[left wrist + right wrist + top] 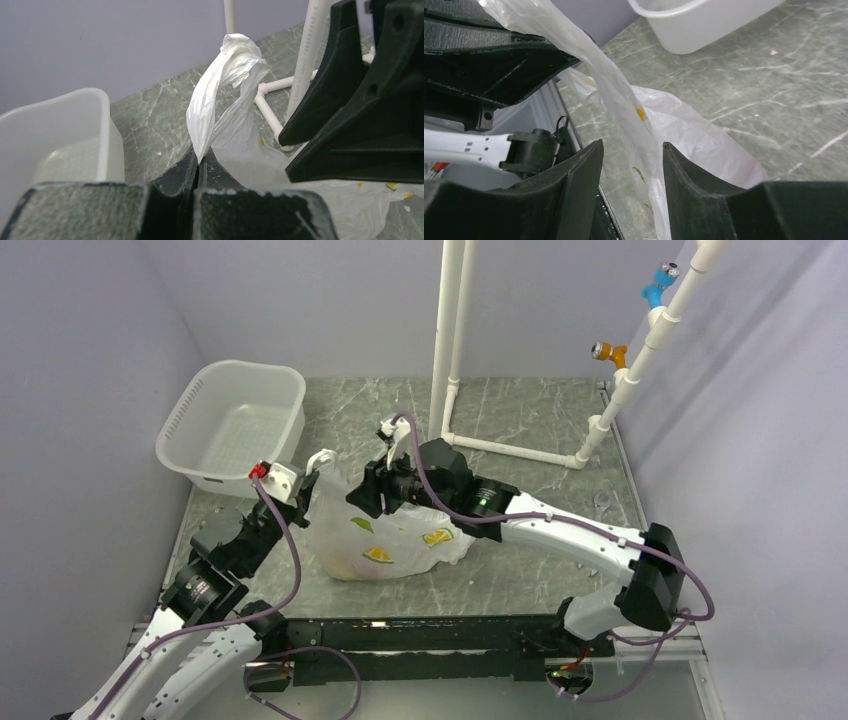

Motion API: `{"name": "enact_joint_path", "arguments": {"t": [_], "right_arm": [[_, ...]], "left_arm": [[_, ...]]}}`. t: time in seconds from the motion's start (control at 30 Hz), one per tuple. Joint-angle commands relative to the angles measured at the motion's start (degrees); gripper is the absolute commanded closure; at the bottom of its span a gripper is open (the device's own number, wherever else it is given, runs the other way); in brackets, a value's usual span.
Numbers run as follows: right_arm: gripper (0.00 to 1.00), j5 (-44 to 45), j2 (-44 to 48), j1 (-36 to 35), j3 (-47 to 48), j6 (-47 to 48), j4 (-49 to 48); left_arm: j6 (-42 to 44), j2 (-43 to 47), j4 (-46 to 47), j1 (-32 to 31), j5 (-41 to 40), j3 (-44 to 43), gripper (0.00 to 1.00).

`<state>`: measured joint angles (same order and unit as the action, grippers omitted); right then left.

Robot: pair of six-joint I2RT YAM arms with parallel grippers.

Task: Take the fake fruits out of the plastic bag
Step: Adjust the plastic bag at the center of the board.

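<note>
The plastic bag (390, 535), white with printed citrus slices, sits on the table between the arms. My left gripper (312, 478) is shut on one twisted bag handle (220, 85), and its fingertips (200, 160) pinch the film and hold it up. My right gripper (368, 496) is open at the bag's top. In the right wrist view a stretched strip of the bag (614, 90) runs down between its spread fingers (631, 150), and I cannot tell whether it touches either one. The fake fruits are hidden inside the bag.
A white perforated tub (232, 425) stands at the back left, close behind my left gripper; it also shows in the left wrist view (60, 135) and the right wrist view (694, 25). A white pipe frame (450, 340) rises at the back centre and right.
</note>
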<state>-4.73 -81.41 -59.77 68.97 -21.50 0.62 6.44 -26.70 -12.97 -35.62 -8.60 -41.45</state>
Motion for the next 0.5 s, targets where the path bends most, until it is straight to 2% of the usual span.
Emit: {"name": "enact_joint_path", "arguments": {"t": [0.0,0.1,0.23,0.27,0.33,0.4,0.47], "right_arm": [[0.53,-7.8,-3.5,0.0,3.6,2.9,-1.0],[0.59,-10.8,-3.7,-0.2,2.2,3.2,-1.1],[0.81,-10.9,-2.4,-1.0,-0.6,3.0,-1.2],[0.84,-11.1,-2.1,-1.2,-1.4,2.8,-1.3],[0.88,-12.1,-1.4,-1.4,-3.3,2.0,-2.1],[0.89,-13.3,-1.0,-1.9,-5.4,1.0,-3.2],[0.83,-13.7,-1.1,-2.6,-7.2,-0.1,-4.7]], "left_arm": [[0.6,0.3,3.4,-0.2,-0.7,-0.3,1.0],[0.5,-0.1,3.1,-0.3,-0.3,-0.6,1.0],[0.7,-0.2,3.0,-0.3,-0.7,-0.6,1.0],[0.7,-0.2,2.9,-0.3,-0.8,-0.6,0.97],[0.9,-0.1,2.9,-0.3,-0.8,-0.6,0.86],[1.1,0.1,2.7,-0.3,-1.0,-0.6,0.68],[1.1,0.1,2.3,-0.3,-1.2,-0.7,0.47]]}}
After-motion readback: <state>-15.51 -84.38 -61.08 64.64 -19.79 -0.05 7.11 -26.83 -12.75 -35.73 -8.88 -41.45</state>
